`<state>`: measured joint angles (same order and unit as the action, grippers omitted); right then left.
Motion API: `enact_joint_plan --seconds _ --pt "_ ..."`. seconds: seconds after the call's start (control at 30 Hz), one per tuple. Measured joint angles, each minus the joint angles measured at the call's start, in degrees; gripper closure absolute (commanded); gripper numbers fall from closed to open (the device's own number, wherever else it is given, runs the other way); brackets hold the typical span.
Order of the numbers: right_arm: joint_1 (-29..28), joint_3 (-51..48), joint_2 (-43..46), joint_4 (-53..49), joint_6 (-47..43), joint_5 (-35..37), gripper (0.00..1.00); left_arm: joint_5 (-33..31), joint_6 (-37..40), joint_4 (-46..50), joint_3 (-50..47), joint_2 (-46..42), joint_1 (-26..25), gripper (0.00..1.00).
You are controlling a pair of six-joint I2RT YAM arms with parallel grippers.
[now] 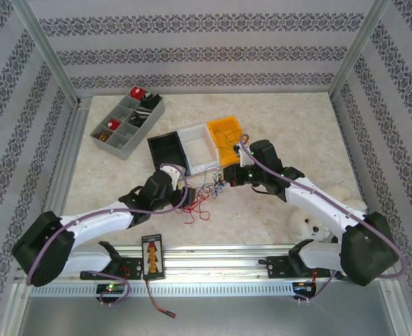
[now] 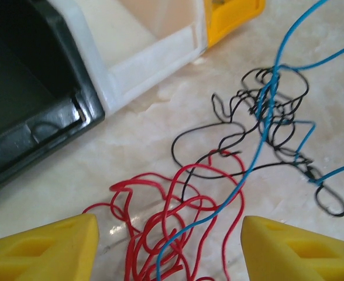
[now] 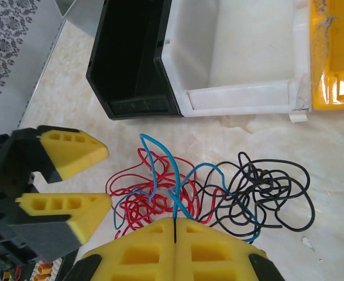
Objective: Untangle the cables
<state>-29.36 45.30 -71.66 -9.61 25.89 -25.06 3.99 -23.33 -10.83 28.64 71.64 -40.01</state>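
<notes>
Right gripper [image 3: 175,227] sits closest to its wrist camera, yellow fingers pressed flat together with a blue wire pinched in the seam, so it is closed on the cables [image 3: 210,193]. Bunch lies on the pale marbled table [image 1: 283,119], just beyond those fingertips: red loops on the left, blue strands crossing the middle, black knot on the right. All three colours overlap, still tangled.

Left gripper [image 2: 169,249] is open, its two yellow fingertips well apart low in its own wrist view. Red loops and one blue strand lie on the table between the tips; cannot tell whether either finger touches a wire. Nothing is clamped there. The black knot sits further out, up and right of the red, with blue lines running through it and off the top edge.

Overhead, both grippers meet near the table centre, facing each other, with the wires between and just below them. The left arm reaches in from the lower left, the right arm from the lower right.

Three bins stand side by side, touching, just beyond the wires: black bin [image 3: 131,64], white bin [image 3: 236,96], yellow bin [image 3: 336,58]. Grey divided tray [image 1: 132,145] sits far left, well apart, with small red and black parts in its compartments. Small black board [image 1: 150,257] lies on the front rail between the arm bases, and a red lead with a dark and red plug [image 1: 172,316] trails below it.
</notes>
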Motion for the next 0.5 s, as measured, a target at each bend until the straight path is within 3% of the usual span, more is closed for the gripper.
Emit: enact_joint_plan --seconds 0.37,0.5 --pt "0.00 0.00 0.02 0.02 0.04 0.04 1.00 0.15 -1.31 -3.63 0.00 11.15 0.00 0.57" --pt "0.02 0.00 0.15 0.02 0.11 0.15 1.00 0.63 -1.81 -4.87 0.31 14.64 0.00 0.80"
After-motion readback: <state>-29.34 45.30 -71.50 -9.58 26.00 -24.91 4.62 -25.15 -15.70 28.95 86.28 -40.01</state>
